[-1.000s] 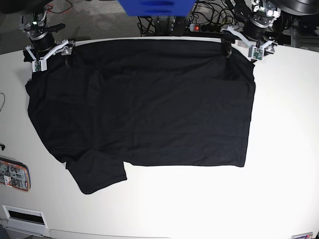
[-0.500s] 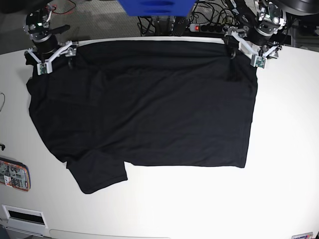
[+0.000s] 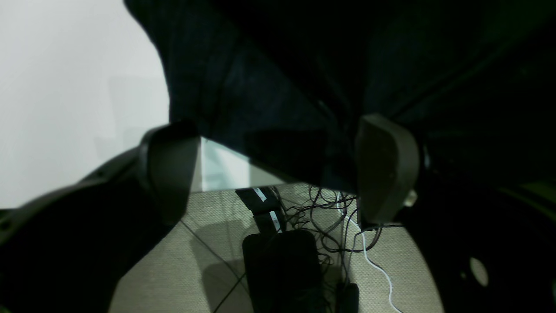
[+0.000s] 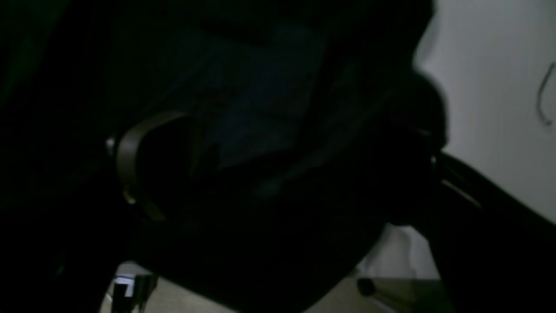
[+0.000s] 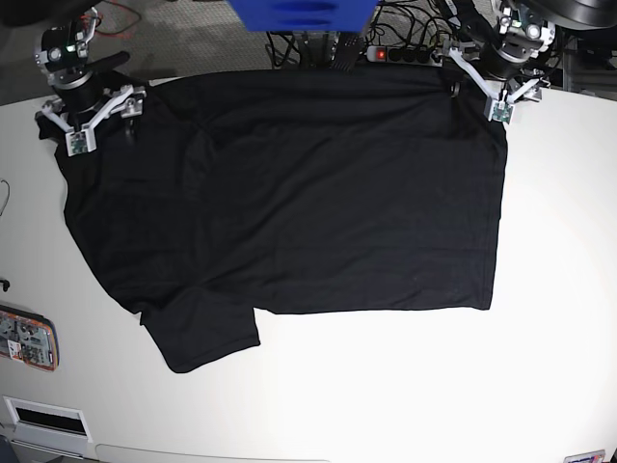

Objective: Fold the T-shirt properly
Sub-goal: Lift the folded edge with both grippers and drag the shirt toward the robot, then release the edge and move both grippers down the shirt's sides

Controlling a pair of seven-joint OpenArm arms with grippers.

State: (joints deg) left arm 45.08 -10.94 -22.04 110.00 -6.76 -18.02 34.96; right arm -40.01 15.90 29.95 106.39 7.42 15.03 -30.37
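The black T-shirt [image 5: 289, 193] lies spread flat on the white table [image 5: 386, 386], one sleeve at the near left, its far hem at the table's far edge. My left gripper [image 5: 479, 94] is at the shirt's far right corner. In the left wrist view its fingers [image 3: 386, 174] stand wide apart, open, and the T-shirt [image 3: 304, 87] spans the gap and hangs over the edge. My right gripper [image 5: 101, 121] is at the far left corner. It is also open in the dark right wrist view, where the cloth [image 4: 269, 130] fills the space between its fingers [image 4: 134, 165].
A power strip [image 5: 395, 55] and cables lie on the floor behind the table's far edge, under a blue object [image 5: 299, 12]. A small colourful device [image 5: 27, 340] and a white box [image 5: 43, 420] sit at the near left edge.
The T-shirt has slid toward the far edge and slightly right, and its far hem now covers the table's far rim. The right gripper has risen a little.
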